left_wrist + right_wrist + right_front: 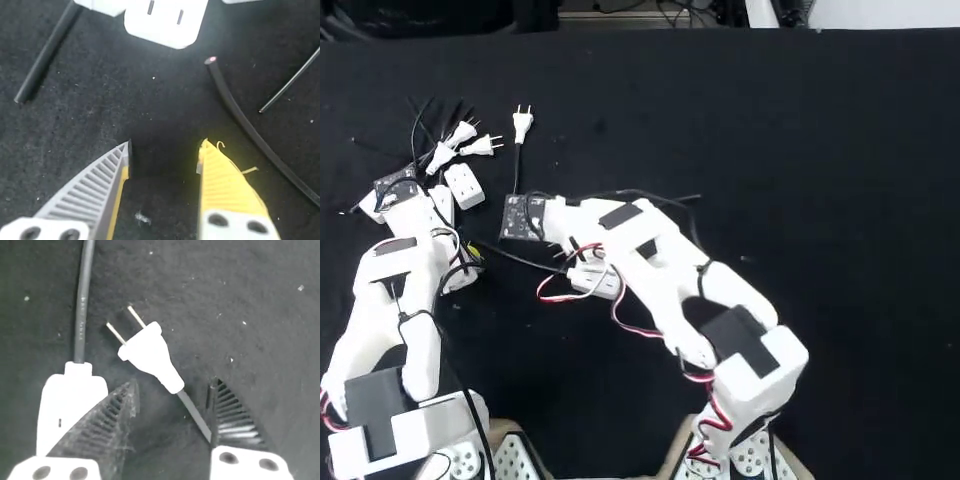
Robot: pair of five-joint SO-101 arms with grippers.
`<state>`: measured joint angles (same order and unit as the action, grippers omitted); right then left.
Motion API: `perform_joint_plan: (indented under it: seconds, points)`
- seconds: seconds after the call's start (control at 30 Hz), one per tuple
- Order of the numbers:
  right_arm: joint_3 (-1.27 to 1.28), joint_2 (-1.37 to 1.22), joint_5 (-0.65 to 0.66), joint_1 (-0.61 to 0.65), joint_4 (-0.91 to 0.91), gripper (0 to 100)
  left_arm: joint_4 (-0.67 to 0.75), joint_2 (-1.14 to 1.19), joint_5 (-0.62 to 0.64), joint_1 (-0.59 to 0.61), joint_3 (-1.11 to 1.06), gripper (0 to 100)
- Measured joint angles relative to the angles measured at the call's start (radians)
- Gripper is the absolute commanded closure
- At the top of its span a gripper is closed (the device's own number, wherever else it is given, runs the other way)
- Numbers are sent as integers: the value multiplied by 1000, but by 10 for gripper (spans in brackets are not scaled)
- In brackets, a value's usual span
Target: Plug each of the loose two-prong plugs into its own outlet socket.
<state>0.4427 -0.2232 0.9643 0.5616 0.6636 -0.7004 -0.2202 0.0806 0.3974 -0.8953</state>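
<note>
Spread end effector (173,386), white two-prong plug (149,356)

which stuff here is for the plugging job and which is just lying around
Job:
white plug ahead of the open right claw
outlet socket ahead of the open left claw
more plugs in a cluster

Lying about:
cut black cable
black table cover

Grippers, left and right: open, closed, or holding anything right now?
Left gripper: open, holding nothing.
Right gripper: open; white plug lies just ahead, not gripped.
</note>
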Motion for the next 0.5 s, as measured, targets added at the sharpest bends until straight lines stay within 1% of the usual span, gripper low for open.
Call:
perform_joint_plan:
  seconds: [0.13, 0.23, 0.3, 0.4, 0.47, 0.5]
  points:
    - [-12, -31, 54, 0, -2, 773, 0, 0, 0, 0, 0, 780]
    - [-12, -46, 71, 0, -29, 783, 0, 0, 0, 0, 0, 780]
    - [-12, -52, 71, 0, -49, 836, 0, 0, 0, 0, 0, 780]
    - [-12, -52, 71, 0, -57, 988, 0, 0, 0, 0, 0, 780]
    - [-12, -54, 71, 0, -57, 972, 0, 0, 0, 0, 0, 780]
    - [-12, -54, 71, 0, -58, 988, 0, 0, 0, 0, 0, 780]
